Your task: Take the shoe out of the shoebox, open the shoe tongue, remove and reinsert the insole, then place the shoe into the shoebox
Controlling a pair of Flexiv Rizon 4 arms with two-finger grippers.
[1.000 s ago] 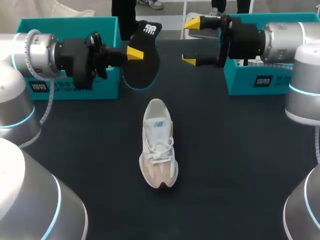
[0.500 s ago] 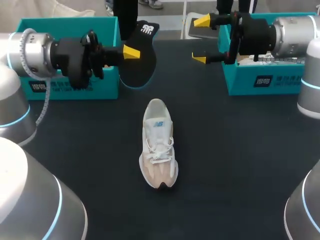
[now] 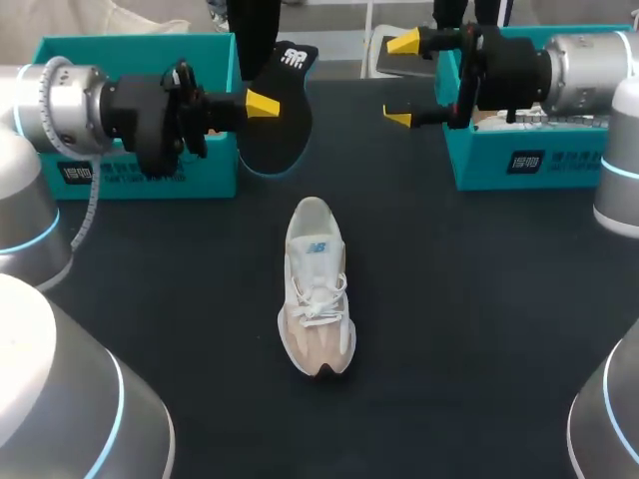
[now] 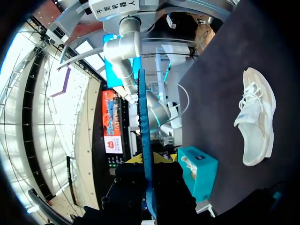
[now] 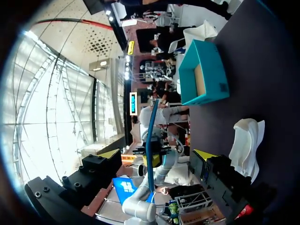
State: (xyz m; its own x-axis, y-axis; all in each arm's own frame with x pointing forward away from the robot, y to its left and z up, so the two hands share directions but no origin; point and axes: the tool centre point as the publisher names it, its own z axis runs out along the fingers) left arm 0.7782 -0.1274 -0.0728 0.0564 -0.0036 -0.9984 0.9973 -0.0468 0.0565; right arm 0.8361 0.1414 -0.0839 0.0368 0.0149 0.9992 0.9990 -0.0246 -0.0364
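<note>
A white lace-up shoe (image 3: pixel 318 289) lies on its sole in the middle of the dark table, heel toward the back; it also shows in the left wrist view (image 4: pixel 255 123). My left gripper (image 3: pixel 262 103) hangs above the table's back left, shut on the edge of a black insole (image 3: pixel 280 125). From the left wrist the insole (image 4: pixel 143 117) shows edge-on as a thin blue strip between the fingers. My right gripper (image 3: pixel 401 80) is open and empty at the back right, facing the insole. In the right wrist view, the insole (image 5: pixel 151 124) hangs ahead of the right gripper (image 5: pixel 157 154).
A teal shoebox (image 3: pixel 130 45) stands at the back left behind my left arm, seen open in the right wrist view (image 5: pixel 204 75). A second teal box (image 3: pixel 519 160) stands at the back right under my right arm. Dark tabletop surrounds the shoe.
A second ago the right gripper was slightly nearer the middle; it has drawn back to the right. The left gripper and insole shifted slightly left. The shoe has not moved.
</note>
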